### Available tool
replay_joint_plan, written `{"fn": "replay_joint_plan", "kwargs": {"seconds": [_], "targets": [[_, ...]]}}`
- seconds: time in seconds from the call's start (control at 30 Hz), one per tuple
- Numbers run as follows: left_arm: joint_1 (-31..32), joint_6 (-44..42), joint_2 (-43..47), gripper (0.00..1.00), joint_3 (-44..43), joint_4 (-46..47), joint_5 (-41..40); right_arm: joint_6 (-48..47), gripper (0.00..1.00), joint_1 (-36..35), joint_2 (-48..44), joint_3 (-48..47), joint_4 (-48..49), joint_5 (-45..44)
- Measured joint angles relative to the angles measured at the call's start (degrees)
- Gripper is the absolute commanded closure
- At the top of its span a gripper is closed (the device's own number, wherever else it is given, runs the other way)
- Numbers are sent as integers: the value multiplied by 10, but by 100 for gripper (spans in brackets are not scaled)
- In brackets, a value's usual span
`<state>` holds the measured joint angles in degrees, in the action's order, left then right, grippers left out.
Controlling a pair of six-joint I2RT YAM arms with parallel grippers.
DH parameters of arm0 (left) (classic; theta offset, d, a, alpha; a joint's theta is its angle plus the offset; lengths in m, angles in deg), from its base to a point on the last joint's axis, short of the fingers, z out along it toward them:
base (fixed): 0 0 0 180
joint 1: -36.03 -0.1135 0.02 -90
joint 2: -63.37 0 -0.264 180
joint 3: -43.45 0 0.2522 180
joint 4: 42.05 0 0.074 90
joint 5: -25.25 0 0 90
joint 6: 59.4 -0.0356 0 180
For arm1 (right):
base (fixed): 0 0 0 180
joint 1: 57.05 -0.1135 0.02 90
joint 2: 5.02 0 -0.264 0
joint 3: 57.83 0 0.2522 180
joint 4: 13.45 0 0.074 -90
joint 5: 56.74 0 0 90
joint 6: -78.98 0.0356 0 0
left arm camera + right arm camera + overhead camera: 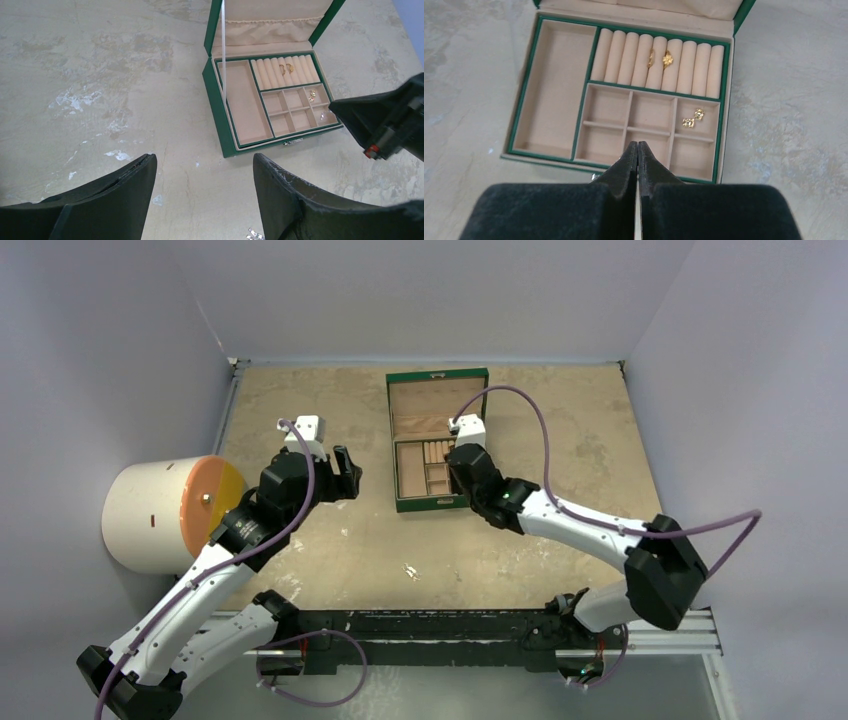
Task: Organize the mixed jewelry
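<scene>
Even, soft overhead light (faint shadows), all views fairly sharp.

Two slim arms (200, 580), white link shells (585, 523), black joint housings (660, 580), purple cables (544, 440) looping along each arm, a white camera block (304, 430) on each wrist, left hand (205, 161) and right hand (638, 146) in matte black, wedge-shaped fingers (624, 170), pale scuffs on one left finger
</scene>
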<state>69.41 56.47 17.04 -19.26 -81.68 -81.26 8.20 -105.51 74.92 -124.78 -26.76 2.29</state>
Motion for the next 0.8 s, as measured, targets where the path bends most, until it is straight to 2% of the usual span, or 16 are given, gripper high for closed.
{"fn": "replay_joint_plan", "kwargs": {"seconds": [0.33, 0.7, 0.8], "targets": [[0, 0, 3, 30, 0, 0, 0, -8, 100, 64, 99, -21, 46, 31], [0, 0, 5, 30, 0, 0, 0, 7, 100, 89, 165, -35, 69, 70], [0, 0, 5, 30, 0, 0, 0, 13, 96, 92, 180, -41, 70, 75]]}}
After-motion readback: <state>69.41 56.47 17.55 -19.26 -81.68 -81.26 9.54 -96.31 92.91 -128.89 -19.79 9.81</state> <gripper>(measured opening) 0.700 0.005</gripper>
